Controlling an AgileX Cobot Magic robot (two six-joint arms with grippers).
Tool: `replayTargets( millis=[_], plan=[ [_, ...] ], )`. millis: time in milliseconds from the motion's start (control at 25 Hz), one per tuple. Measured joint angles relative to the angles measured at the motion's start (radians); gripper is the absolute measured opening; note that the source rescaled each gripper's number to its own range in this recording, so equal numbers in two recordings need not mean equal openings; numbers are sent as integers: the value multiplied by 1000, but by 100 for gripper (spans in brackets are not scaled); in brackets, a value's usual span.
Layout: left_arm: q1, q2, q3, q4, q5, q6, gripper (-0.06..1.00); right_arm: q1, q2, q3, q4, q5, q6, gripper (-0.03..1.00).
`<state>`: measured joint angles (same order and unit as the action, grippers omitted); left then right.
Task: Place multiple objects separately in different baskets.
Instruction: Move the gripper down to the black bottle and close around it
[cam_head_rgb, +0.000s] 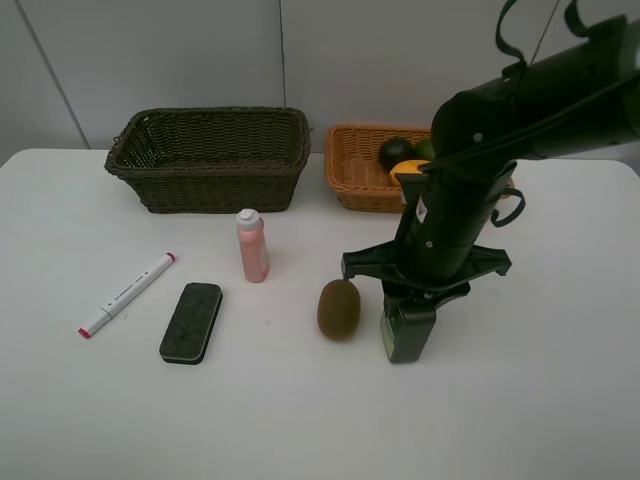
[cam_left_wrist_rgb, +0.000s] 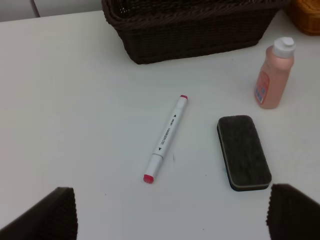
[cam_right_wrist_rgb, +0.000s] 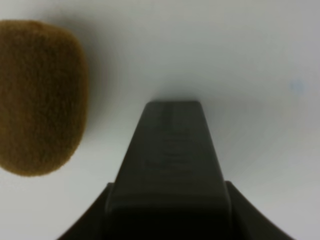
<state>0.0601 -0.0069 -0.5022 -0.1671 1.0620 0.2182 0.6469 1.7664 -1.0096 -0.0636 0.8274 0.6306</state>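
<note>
I have the right gripper (cam_head_rgb: 410, 318) down at the table (cam_head_rgb: 540, 400), its jaws shut with no bottle between them. The gripper is over the white surface just beside the kiwi (cam_head_rgb: 339, 308). Through the right wrist camera the closed jaws fill the middle of the view with their narrower end pointing away. The kiwi sits close to one side, with a strip of bare table between the two.

The left gripper (cam_left_wrist_rgb: 170, 215) has its fingers spread wide, and only their dark tips show at the edge of the left wrist view. Ahead of it the white marker (cam_left_wrist_rgb: 166, 139) and the black eraser (cam_left_wrist_rgb: 243, 152) lie flat, near each other but not touching. The pink bottle (cam_left_wrist_rgb: 273, 75) stands upright beyond the eraser, in front of the dark basket (cam_left_wrist_rgb: 195, 30).

From the high camera both baskets sit side by side at the back of the table — the dark one on the left and the orange basket (cam_head_rgb: 352, 170) on the right. The orange basket holds the mangosteen (cam_head_rgb: 396, 152), the lime (cam_head_rgb: 427, 149) and the mango (cam_head_rgb: 408, 168), all partly hidden behind the right arm.
</note>
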Motion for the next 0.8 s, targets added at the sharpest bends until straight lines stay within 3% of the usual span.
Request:
replayTargets(
  millis=[800],
  plan=[
    [0, 0, 0, 0, 0, 0, 100, 0, 0, 0, -10, 6, 0, 1]
  ],
)
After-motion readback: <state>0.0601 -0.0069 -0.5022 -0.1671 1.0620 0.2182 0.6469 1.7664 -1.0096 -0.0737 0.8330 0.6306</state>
